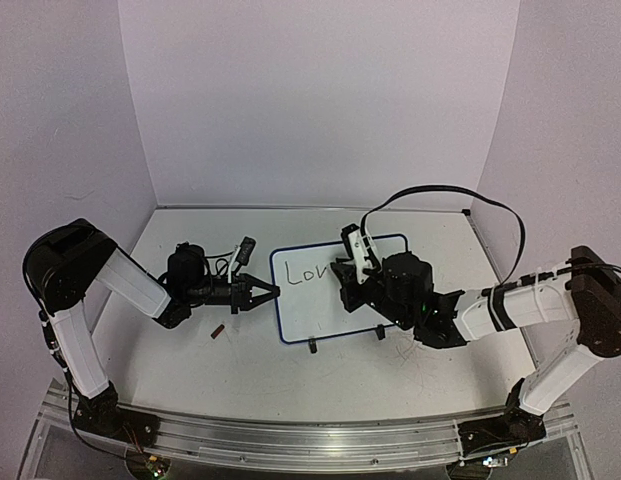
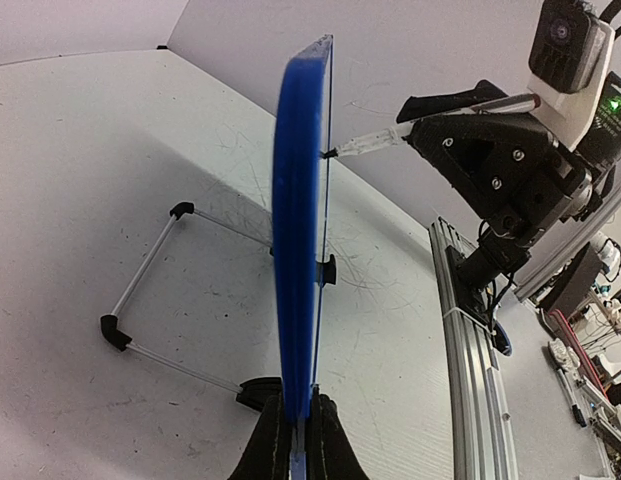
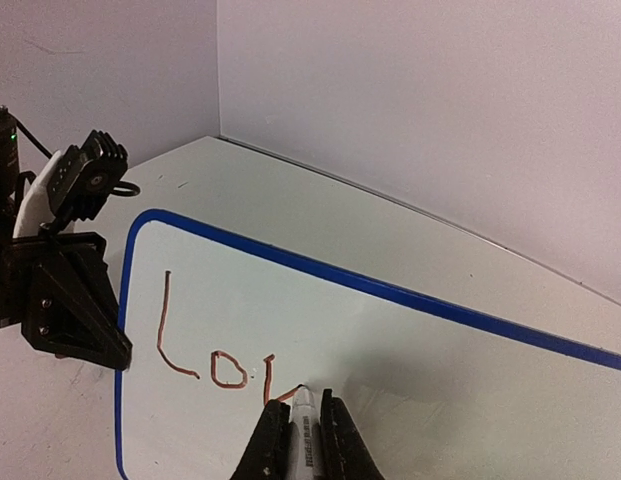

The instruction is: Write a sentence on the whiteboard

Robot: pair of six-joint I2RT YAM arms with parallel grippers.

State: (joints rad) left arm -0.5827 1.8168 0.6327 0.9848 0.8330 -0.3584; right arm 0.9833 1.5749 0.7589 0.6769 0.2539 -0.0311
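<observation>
Clenched on a marker (image 3: 307, 445), right hand (image 3: 302, 408) presses its tip to the whiteboard (image 3: 420, 350) beside the lettering (image 3: 230, 370) "Lov", while left hand (image 2: 298, 408) grips the whiteboard's left edge.

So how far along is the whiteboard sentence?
Done: the sentence has "Lo" on the whiteboard. In hand: the right gripper holds the marker with its tip on the board, partway through a third letter, while the left gripper clamps the board's edge. Left: the rest of it.
</observation>
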